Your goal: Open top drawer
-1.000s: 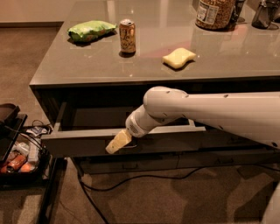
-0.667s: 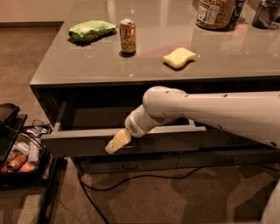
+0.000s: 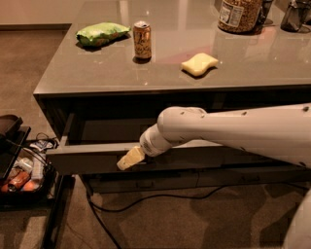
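The top drawer [image 3: 82, 160] stands pulled out from under the grey counter; its grey front runs across the middle of the camera view and the dark inside shows behind it. My gripper [image 3: 128, 159], with a pale yellow tip, is at the centre of the drawer front, against it. The drawer's pull handle is hidden behind the gripper. My white arm [image 3: 233, 133] reaches in from the right, across the drawer front.
On the counter [image 3: 73, 78] are a green bag [image 3: 102, 33], a can [image 3: 142, 40], a yellow sponge [image 3: 199, 64] and a jar [image 3: 238, 14]. A lower drawer front [image 3: 146, 182] is closed. A rack with items [image 3: 19, 175] stands at left. A cable [image 3: 146, 204] lies on the floor.
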### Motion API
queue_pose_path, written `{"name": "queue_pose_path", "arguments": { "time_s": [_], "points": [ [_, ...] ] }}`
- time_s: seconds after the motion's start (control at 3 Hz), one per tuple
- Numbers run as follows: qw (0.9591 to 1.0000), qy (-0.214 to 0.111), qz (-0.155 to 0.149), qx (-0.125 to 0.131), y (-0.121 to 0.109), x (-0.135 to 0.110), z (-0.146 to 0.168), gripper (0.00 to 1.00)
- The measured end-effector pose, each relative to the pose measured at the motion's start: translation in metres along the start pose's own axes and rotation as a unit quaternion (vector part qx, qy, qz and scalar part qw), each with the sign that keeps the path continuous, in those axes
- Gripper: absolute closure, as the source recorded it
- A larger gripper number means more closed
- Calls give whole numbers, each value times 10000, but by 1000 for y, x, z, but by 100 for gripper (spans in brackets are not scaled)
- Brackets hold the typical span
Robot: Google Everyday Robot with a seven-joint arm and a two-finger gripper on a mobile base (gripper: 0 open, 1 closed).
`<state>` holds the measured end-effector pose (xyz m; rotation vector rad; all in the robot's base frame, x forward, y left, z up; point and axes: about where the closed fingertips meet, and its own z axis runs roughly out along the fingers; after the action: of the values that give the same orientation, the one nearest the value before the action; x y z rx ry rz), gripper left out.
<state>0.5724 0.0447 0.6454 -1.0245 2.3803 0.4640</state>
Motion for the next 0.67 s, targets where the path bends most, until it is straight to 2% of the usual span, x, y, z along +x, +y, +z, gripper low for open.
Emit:
{"name": "queue_pose_path", "arguments": {
  "time_s": [0.33,0.67],
  "points": [
    [10000,-38,13,28,-2,0,-1,0],
    [9997,-124,-85,-172,1,-1,-2,0]
  ]
}}
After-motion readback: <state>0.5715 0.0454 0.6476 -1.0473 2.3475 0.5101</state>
